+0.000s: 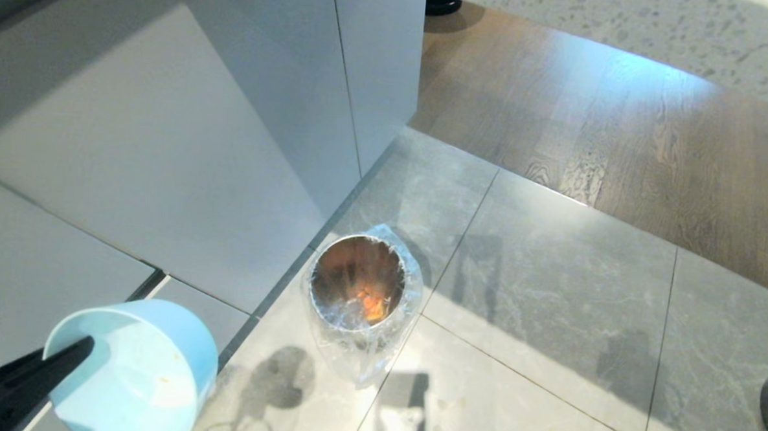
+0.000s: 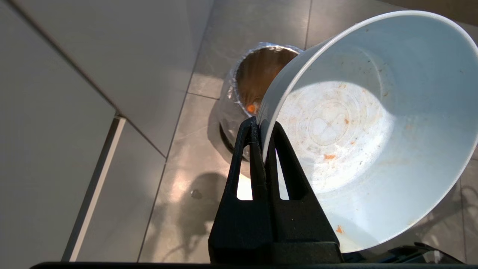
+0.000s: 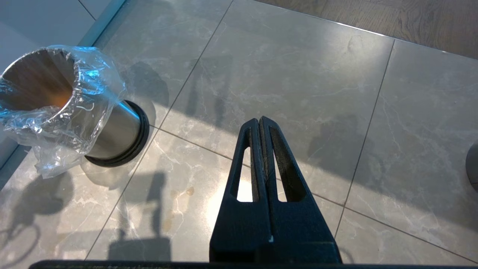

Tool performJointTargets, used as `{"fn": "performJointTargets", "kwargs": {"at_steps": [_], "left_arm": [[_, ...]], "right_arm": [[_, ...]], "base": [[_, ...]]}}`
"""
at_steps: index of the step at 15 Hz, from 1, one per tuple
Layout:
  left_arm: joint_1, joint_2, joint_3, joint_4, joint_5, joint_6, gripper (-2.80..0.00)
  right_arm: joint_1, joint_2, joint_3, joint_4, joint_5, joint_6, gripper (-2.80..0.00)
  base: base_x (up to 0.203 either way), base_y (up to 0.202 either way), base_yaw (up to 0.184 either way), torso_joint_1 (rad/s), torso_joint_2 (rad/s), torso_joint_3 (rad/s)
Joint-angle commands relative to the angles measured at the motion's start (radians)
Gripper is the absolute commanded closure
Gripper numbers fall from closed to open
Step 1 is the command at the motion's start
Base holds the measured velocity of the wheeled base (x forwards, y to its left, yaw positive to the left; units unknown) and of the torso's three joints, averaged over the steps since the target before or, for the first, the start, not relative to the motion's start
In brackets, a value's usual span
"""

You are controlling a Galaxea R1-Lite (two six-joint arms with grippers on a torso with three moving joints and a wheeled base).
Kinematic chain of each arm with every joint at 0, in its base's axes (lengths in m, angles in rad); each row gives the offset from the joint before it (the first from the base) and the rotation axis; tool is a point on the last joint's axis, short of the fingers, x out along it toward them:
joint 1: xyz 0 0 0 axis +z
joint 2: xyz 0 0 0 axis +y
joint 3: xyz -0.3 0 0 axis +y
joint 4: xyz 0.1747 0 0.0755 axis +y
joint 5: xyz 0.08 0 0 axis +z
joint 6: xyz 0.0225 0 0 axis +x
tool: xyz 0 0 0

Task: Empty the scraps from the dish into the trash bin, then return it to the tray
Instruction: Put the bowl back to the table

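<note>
- The small round pale blue glossy dish (image 1: 134, 366) is held tilted at lower left, clamped at its rim by the left gripper (image 1: 77, 348).
- The small shiny steel cylinder trash bin (image 1: 357, 298) is set on the grey tiled floor (image 1: 549, 300), right of the dish, just beside the white cabinet front (image 1: 167, 135).
- Orange scraps (image 1: 372, 304) are seen inside the bin.

Dish (image 1: 150, 367) cut off by lower edge of head view; rim partly behind left claw (image 1: 80, 348). Scraps (image 1: 372, 304) in trash bin (image 1: 359, 344) too blurred to separate. Bin base visible below liner. Tray out of view.

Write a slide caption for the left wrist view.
Left gripper fingers pinch the emptied dish rim beside the trash bin.
</note>
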Motion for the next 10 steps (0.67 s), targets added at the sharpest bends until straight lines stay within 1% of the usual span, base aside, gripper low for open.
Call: {"fn": "performJointTargets", "kwargs": {"at_steps": [1,3,6,8,10], "left_arm": [[0.059,-0.100,0.041,-0.003,0.003,-0.009,0.00],[0.143,-0.177,0.108,-0.003,0.002,-0.017,0.00],[0.217,-0.303,0.193,0.012,0.006,-0.017,0.00],[0.251,-0.381,0.202,0.092,0.010,-0.014,0.00],[0.255,-0.406,0.203,0.171,0.012,-0.007,0.00]], "right_arm": [[0.000,0.000,0.000,0.000,-0.001,0.000,0.00],[0.000,0.000,0.000,0.000,-0.001,0.000,0.00],[0.000,0.000,0.000,0.000,0.001,0.000,0.00],[0.000,0.000,0.000,0.000,0.000,0.000,0.00],[0.000,0.000,0.000,0.000,-0.001,0.000,0.00]], "base": [[0.000,0.000,0.000,0.000,0.00,0.000],[0.000,0.000,0.000,0.000,0.00,0.000],[0.000,0.000,0.000,0.000,0.00,0.000],[0.000,0.000,0.000,0.000,0.00,0.000],[0.000,0.000,0.000,0.000,0.00,0.000]]}}
